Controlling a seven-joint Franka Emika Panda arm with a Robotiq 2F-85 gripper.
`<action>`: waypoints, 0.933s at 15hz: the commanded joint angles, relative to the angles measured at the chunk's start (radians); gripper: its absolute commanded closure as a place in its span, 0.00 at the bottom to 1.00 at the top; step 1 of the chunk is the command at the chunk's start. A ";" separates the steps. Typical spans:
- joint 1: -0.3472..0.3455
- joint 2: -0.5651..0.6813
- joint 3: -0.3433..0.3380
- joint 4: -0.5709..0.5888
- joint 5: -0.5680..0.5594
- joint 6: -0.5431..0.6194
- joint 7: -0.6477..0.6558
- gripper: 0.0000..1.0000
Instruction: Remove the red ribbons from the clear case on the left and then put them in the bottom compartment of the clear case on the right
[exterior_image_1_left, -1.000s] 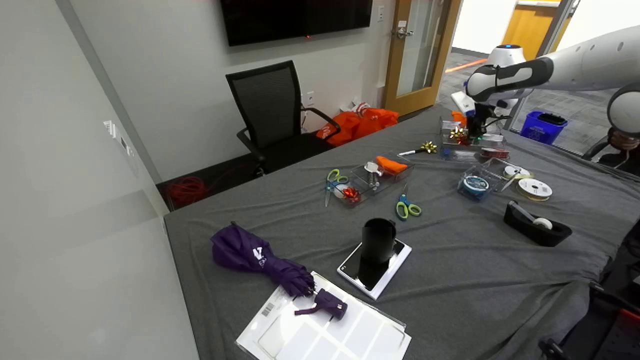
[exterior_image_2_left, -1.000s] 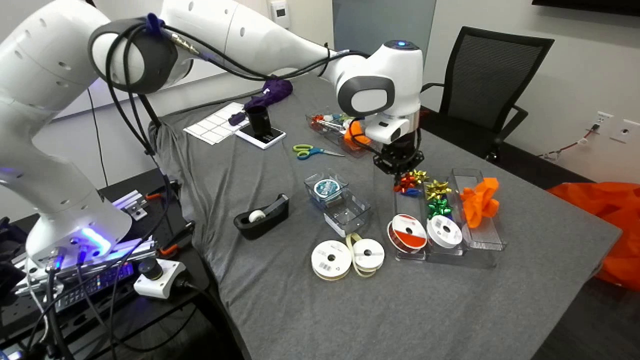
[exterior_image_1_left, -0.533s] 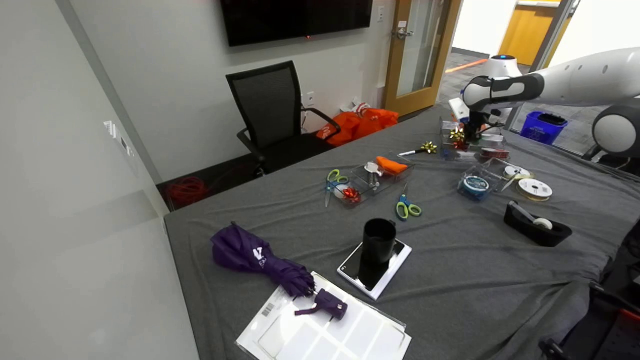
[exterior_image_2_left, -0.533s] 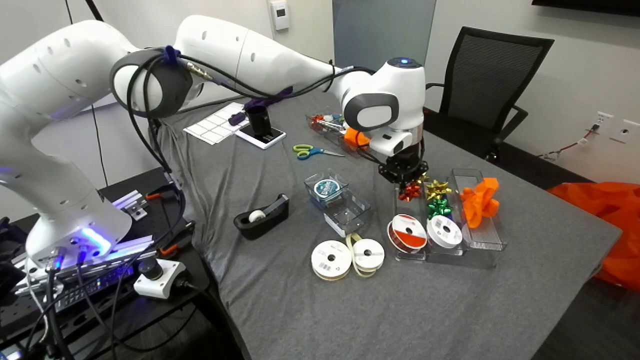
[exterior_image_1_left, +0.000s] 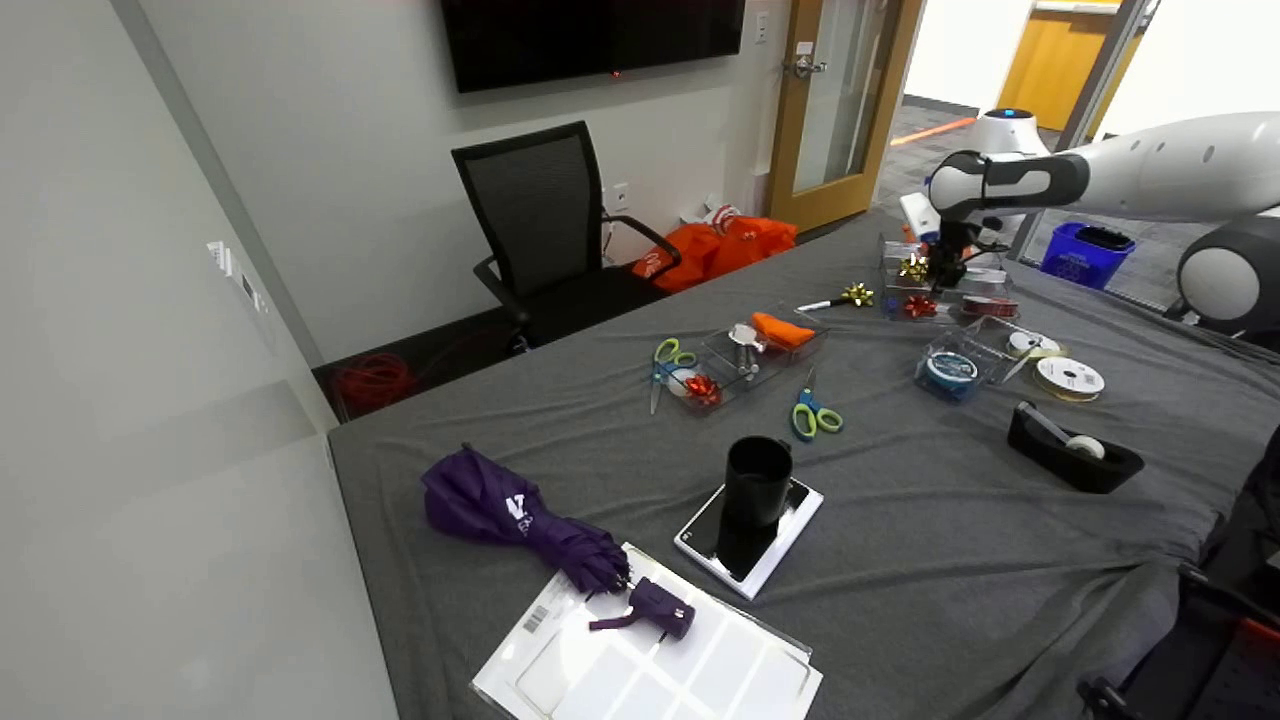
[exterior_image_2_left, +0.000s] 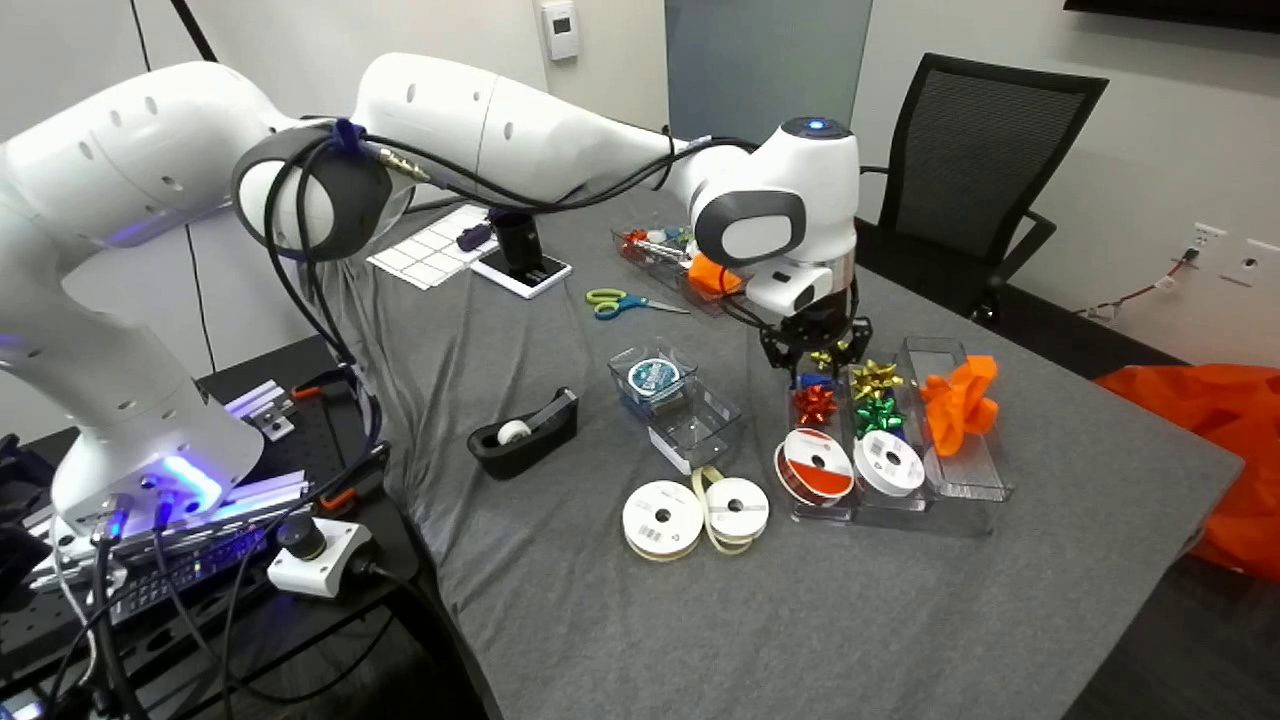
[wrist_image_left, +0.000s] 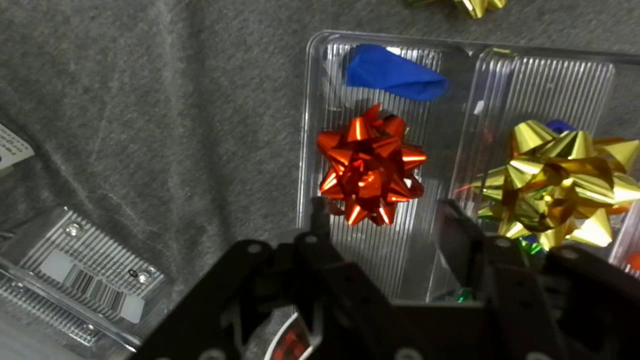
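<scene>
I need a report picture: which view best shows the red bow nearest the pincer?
The wrist view: there the red bow is largest, seen from above, its loops distinct. Both exterior views show it too, but much smaller, its loops less clear.

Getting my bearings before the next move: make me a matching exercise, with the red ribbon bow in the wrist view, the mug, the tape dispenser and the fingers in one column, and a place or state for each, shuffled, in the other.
1. Red ribbon bow
2. Black mug
3. Tape dispenser
4. Fingers

A. Standing on the white-edged slab
B. Spread apart
C. In the clear case, near a blue piece
D. Resting on the grey cloth

Pairs: 1-C; 2-A; 3-D; 4-B
</scene>
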 joint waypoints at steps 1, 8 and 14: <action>-0.020 0.018 0.017 0.050 0.011 -0.032 -0.022 0.12; -0.019 -0.022 0.052 0.021 0.020 -0.075 -0.137 0.00; 0.002 -0.082 0.125 -0.025 0.021 -0.149 -0.293 0.00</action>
